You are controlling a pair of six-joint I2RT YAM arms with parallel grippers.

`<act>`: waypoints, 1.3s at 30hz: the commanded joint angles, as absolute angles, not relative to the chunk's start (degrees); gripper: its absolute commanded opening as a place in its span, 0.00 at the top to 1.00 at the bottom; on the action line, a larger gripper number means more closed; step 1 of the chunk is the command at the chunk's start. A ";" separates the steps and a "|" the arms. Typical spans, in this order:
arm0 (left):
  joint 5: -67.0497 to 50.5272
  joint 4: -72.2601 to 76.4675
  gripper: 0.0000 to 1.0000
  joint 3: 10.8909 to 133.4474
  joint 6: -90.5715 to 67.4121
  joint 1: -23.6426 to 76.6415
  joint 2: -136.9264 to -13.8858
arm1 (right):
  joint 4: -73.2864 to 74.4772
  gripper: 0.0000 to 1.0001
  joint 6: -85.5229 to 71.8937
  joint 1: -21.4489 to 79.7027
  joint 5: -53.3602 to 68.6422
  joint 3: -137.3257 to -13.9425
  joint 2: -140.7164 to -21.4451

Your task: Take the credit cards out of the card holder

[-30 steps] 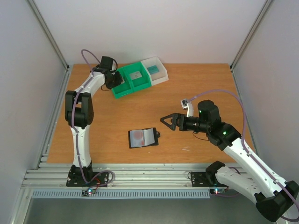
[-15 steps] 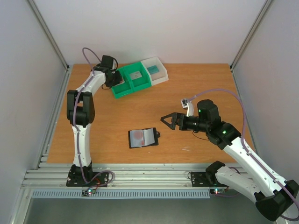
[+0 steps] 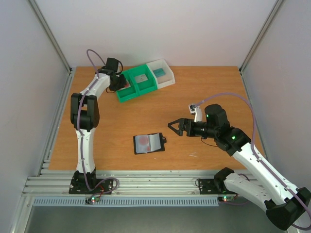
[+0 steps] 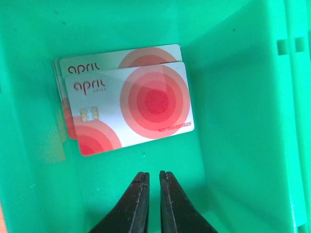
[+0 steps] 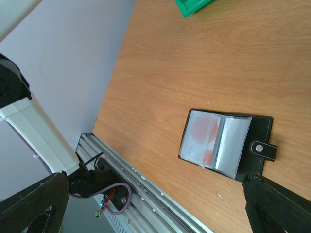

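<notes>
The card holder [image 3: 148,143] lies open on the table, black with grey-blue pockets and its clasp tab to the right. It also shows in the right wrist view [image 5: 226,145], with a red-blotched credit card [image 5: 201,131] in its left pocket. My right gripper [image 3: 176,125] is wide open and empty, hovering right of the holder; in its own view it [image 5: 155,177] has a finger at each bottom corner. My left gripper [image 4: 154,174] is inside the green bin [image 4: 233,97], its jaws almost together and empty, just short of several stacked credit cards [image 4: 131,107] on the bin floor.
The green bin [image 3: 138,83] and a white bin [image 3: 162,73] stand together at the back of the table. A grey item lies in the green bin's middle compartment and a teal one in the white bin. Grey walls stand on both sides. A metal rail [image 5: 146,167] runs along the near edge.
The left arm has shifted slightly over the green bin's left compartment. The right arm has barely moved. The card holder has stayed put.
</notes>
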State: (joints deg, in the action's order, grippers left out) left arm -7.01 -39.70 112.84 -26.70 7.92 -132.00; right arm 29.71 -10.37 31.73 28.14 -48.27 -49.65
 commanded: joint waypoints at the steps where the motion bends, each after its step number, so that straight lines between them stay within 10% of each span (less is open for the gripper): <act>1: -5.66 -39.90 0.91 114.78 -26.10 7.55 -132.94 | 30.45 0.02 -9.45 32.05 27.18 -50.01 -48.54; 18: -10.23 -38.03 0.75 112.17 -26.53 7.50 -126.09 | 32.66 0.02 -9.41 31.99 27.23 -49.36 -50.13; 39: -20.34 -38.21 0.01 82.87 -28.11 7.73 -94.74 | 34.13 0.06 -11.79 33.06 26.79 -47.42 -58.48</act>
